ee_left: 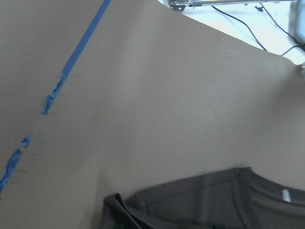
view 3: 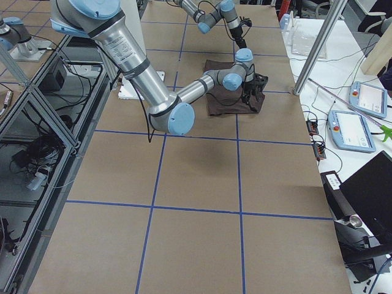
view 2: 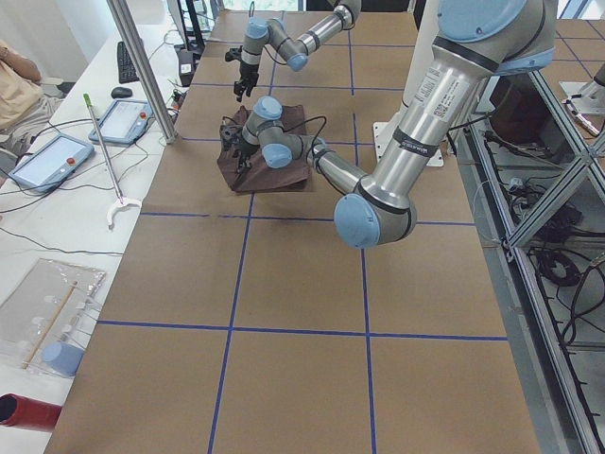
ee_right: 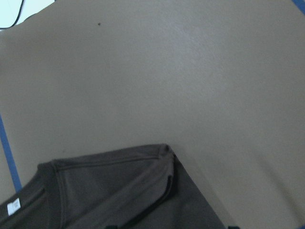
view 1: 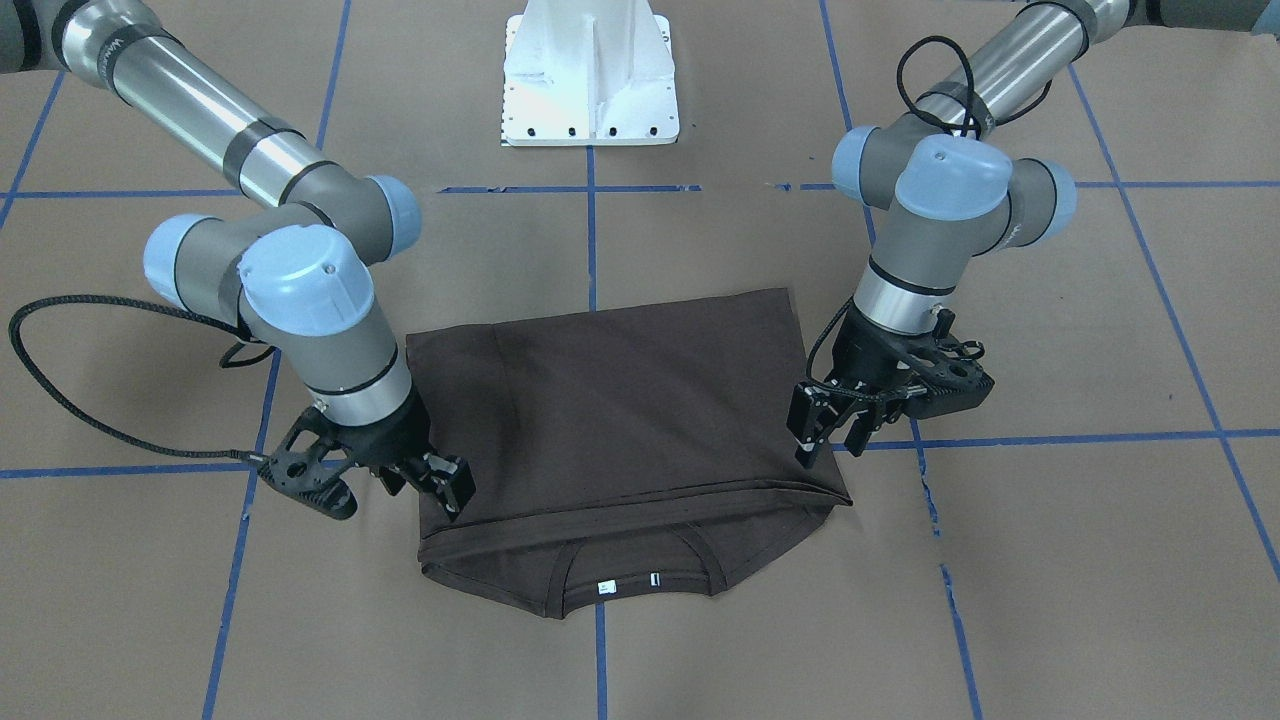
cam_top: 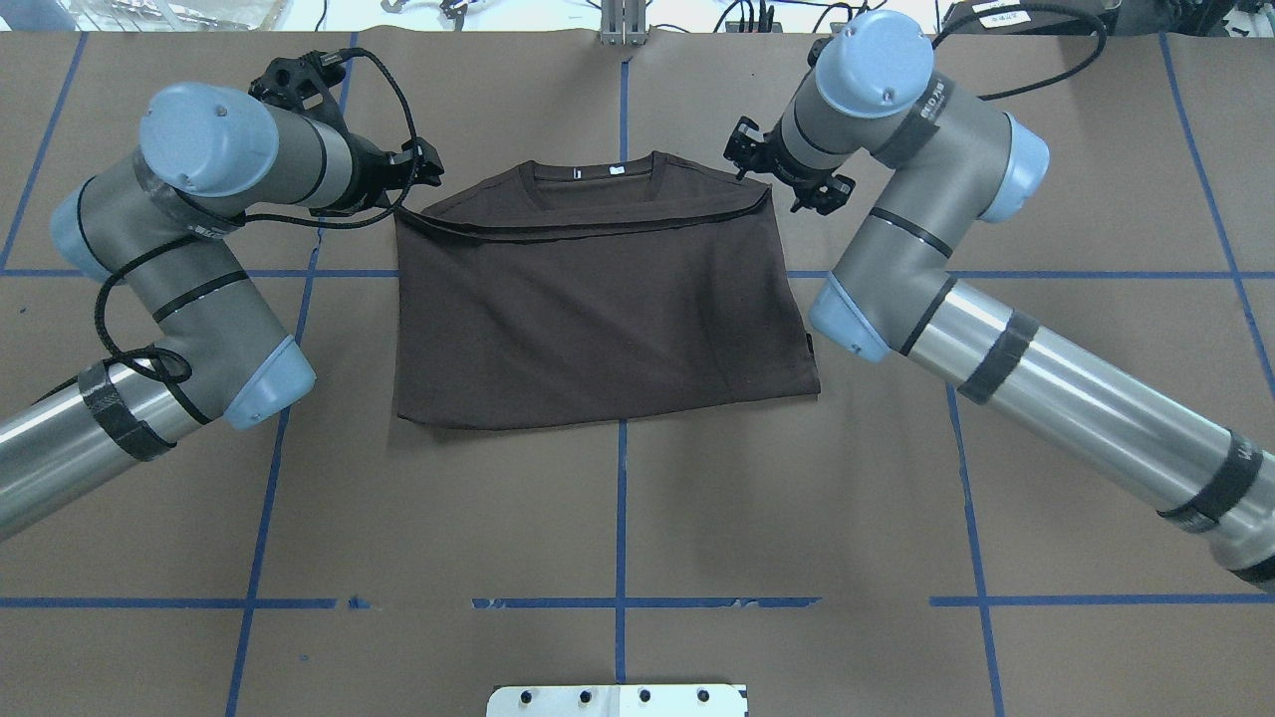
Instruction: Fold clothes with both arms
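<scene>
Just one brown T-shirt [view 1: 620,420], folded. Two grippers, left gripper [view 1: 832,438] & right gripper [view 1: 425,485], both w/ jaws apart. Shirt cut off in both wrist views.

Item noted: a dark brown fabric T-shirt [ee_right: 114,191] occupies the lower left, lying flat on the tan paper-covered table surface [ee_right: 190,71]. Its ribbed round collar [ee_right: 50,188] curves at the left, with a small white neck label [ee_right: 13,205] just inside. The folded layers meet in a doubled corner (seams visible) near centre. A blue tape line [ee_right: 7,148] runs down the left edge.
</scene>
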